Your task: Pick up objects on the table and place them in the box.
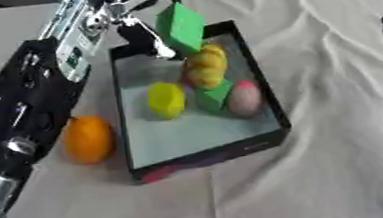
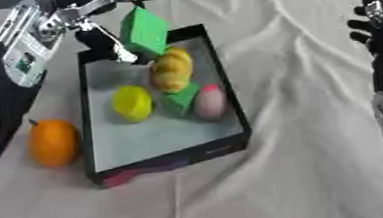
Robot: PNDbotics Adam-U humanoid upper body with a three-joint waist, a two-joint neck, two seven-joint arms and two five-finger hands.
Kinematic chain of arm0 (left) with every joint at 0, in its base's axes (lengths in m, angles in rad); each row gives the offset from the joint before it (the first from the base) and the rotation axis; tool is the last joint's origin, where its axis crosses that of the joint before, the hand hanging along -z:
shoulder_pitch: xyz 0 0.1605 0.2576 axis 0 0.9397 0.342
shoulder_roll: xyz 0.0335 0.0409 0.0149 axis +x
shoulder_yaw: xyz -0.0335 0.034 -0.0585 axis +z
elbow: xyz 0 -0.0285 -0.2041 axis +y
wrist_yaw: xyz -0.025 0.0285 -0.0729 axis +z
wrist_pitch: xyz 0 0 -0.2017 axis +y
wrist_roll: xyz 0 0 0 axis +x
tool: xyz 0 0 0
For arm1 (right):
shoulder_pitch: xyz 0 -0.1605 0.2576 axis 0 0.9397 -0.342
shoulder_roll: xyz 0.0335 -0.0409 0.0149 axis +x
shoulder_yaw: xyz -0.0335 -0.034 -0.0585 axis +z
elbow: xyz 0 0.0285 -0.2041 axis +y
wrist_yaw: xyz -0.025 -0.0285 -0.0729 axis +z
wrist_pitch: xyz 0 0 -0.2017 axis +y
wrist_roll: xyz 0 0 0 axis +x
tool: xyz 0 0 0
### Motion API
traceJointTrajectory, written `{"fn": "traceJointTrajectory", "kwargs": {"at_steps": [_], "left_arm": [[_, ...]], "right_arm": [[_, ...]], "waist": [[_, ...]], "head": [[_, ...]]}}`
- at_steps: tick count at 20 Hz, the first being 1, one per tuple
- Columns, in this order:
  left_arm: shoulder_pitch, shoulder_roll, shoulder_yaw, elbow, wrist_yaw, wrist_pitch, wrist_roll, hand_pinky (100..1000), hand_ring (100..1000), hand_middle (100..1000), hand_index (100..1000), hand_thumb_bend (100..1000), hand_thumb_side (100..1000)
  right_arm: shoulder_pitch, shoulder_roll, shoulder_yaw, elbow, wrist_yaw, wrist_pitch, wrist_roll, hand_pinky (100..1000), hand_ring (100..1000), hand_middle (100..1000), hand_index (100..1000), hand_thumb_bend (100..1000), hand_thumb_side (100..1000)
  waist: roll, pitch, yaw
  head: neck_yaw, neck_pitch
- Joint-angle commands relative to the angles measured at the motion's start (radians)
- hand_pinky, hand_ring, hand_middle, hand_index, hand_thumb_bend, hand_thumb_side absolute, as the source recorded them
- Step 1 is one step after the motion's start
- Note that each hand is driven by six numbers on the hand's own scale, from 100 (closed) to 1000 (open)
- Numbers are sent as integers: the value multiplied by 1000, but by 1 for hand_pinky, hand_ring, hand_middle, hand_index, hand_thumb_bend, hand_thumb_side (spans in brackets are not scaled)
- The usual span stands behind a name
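Note:
My left hand (image 1: pixel 138 23) reaches over the far end of the black box (image 1: pixel 253 72) and is shut on a green block (image 1: pixel 180 27), held tilted above the box's back part. Inside the box lie a yellow fruit (image 1: pixel 166 99), a yellow bumpy thing (image 1: pixel 205 65), a second green block (image 1: pixel 214 96) and a pinkish egg-shaped fruit (image 1: pixel 244 98). An orange (image 1: pixel 88 139) sits on the cloth just left of the box, beside my left forearm. My right hand (image 2: pixel 380 25) rests open at the right edge, fingers up, away from the box.
A wrinkled white cloth (image 1: pixel 340 157) covers the table, with folds to the right of the box and in front of it. My left forearm (image 1: pixel 19 112) lies along the left side, close to the orange.

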Motion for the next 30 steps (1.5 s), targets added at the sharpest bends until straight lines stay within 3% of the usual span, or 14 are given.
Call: {"fn": "traceJointTrajectory", "kwargs": {"at_steps": [1,5,13,18,22,26,30], "left_arm": [[-10,26,3,-47,13,-6,9,846,841,768,907,694,422],[13,110,-5,-187,100,16,-18,830,826,753,888,635,301],[178,436,10,-580,464,138,-213,832,823,749,843,499,419],[320,617,66,-747,655,217,-261,834,824,749,840,480,451],[405,695,89,-824,716,265,-266,830,819,741,833,461,472],[487,743,83,-876,784,317,-242,816,804,722,811,425,486],[557,790,64,-936,793,367,-204,826,818,742,822,450,493]], "right_arm": [[-7,-20,-7,-16,-4,-1,-3,813,769,748,813,100,704],[3,-32,-13,-17,-4,-4,-8,813,769,748,813,100,701],[22,-57,-23,-20,0,-7,-16,812,769,747,813,100,699],[25,-63,-25,-21,1,-6,-19,812,769,746,812,100,701],[24,-65,-25,-23,2,-6,-19,811,768,746,812,100,699],[23,-63,-27,-25,4,-6,-21,811,768,746,812,100,699],[20,-60,-29,-26,3,-7,-23,810,767,745,811,100,700]], "waist": [[-8,-36,2],[-1,-41,12],[13,-47,35],[12,-43,38],[9,-42,39],[9,-39,35],[11,-35,30]], "head": [[-7,4],[-24,9],[-63,21],[-71,20],[-78,22],[-77,26],[-71,28]]}}
